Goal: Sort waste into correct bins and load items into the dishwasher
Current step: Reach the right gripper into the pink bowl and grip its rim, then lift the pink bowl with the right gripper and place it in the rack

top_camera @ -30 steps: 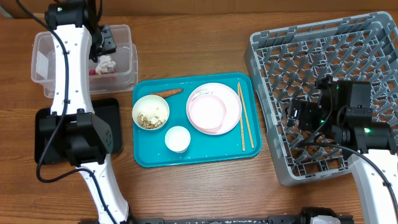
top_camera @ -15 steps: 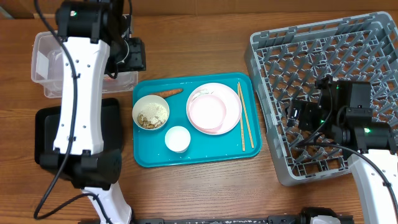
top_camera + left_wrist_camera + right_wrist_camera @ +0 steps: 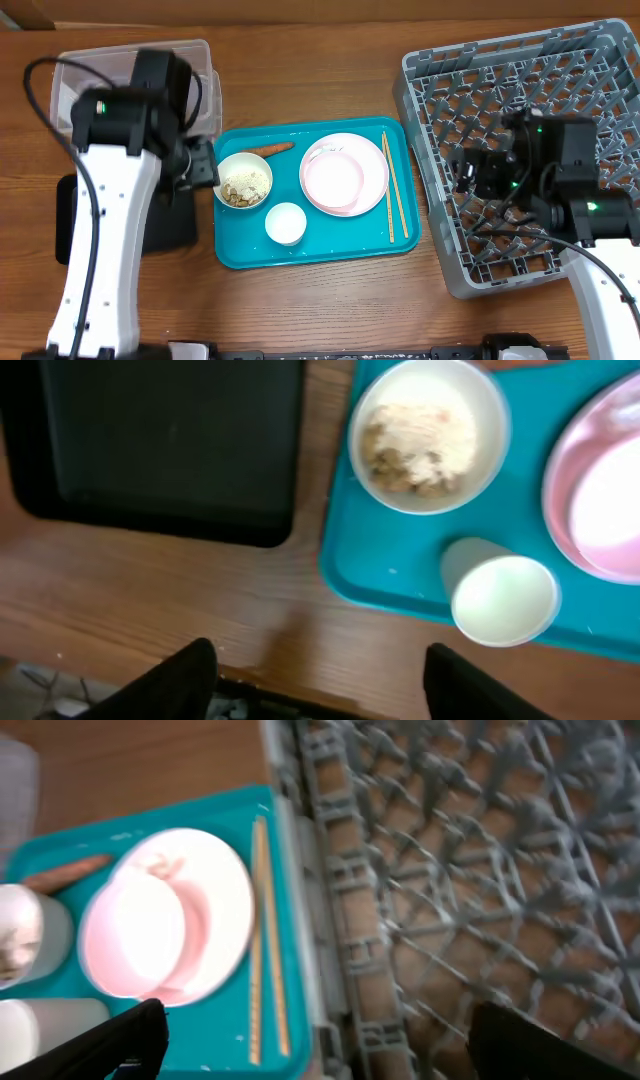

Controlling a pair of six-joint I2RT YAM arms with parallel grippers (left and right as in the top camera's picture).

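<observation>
1. Clear tub (image 3: 72,68): at the far left corner of the table, behind and to the left of the left pincer. The arm covers much of it, so its contents cannot be told.
2. Black tray (image 3: 170,445): flat on the wood, just left of the left pincer and nearer than the tub.
3. Left pincer (image 3: 320,652): fingers spread wide, gripping nothing. It hangs above the wooden strip between the black tray and the teal tray (image 3: 320,252).
4. White bowl (image 3: 243,181): just right of the left pincer, on the left part of the teal tray, holding beige food scraps (image 3: 415,445). The orange carrot piece (image 3: 268,151) lies on the tray just beyond the bowl's far rim.
5. White cup (image 3: 285,222): upright on the tray, to the right of the left pincer and nearer than the bowl.
6. Pink plate (image 3: 360,175): on the tray, between the two pincers. A smaller pink round vessel (image 3: 135,935) sits on it; whether this is a cup or a bowl cannot be told.
7. Chopsticks (image 3: 395,187): side by side along the tray's right edge, left of the right pincer, beside the rack's wall.
8. Right pincer (image 3: 318,1012): fingers spread wide, gripping nothing, above the left part of the rack.
9. Dish rack (image 3: 520,80): grey peg lattice beneath the right pincer and extending to its right.
</observation>
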